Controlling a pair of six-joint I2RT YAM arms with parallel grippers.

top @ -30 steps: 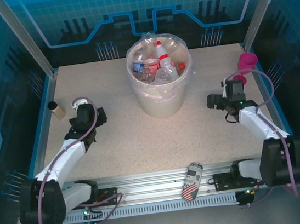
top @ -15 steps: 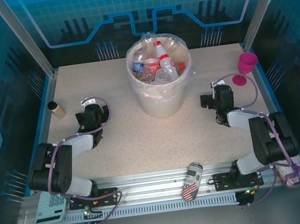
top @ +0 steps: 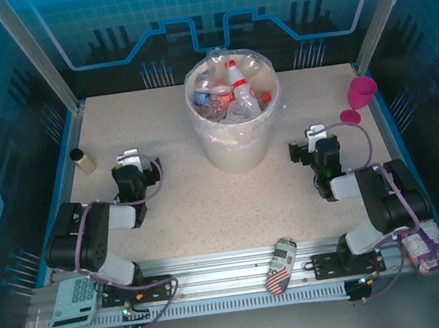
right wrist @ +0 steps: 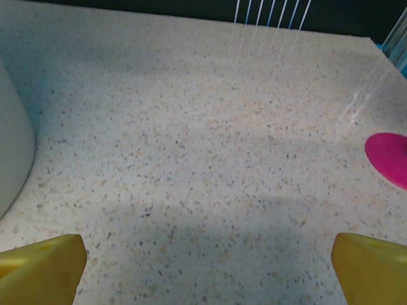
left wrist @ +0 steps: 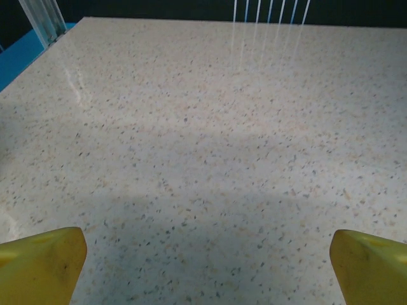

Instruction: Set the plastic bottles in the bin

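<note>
A forward and downward move of both arms marks the change over the last second. Left arm: drawn back with its elbow over the front edge a second ago, it is now lowered forward over the table. The left gripper [top: 129,156] sits low above the table [top: 209,206], aimed at the far edge, jaws spread fully apart with nothing between them. Its wrist view confirms bare speckled surface between the yellow fingertips [left wrist: 41,264]. Centre: the bin [top: 238,149] has not moved, and the plastic bottles [top: 230,94] lie heaped inside it, red caps uppermost. Right arm: likewise lowered forward, with the right gripper [top: 315,130] low, jaws at full spread and holding nothing. It sits near and to the left of the pink cup [top: 360,93], which the arm partly covered a second ago. Assessment: every bottle seen is already in the bin, so the task is apparently complete.
</note>
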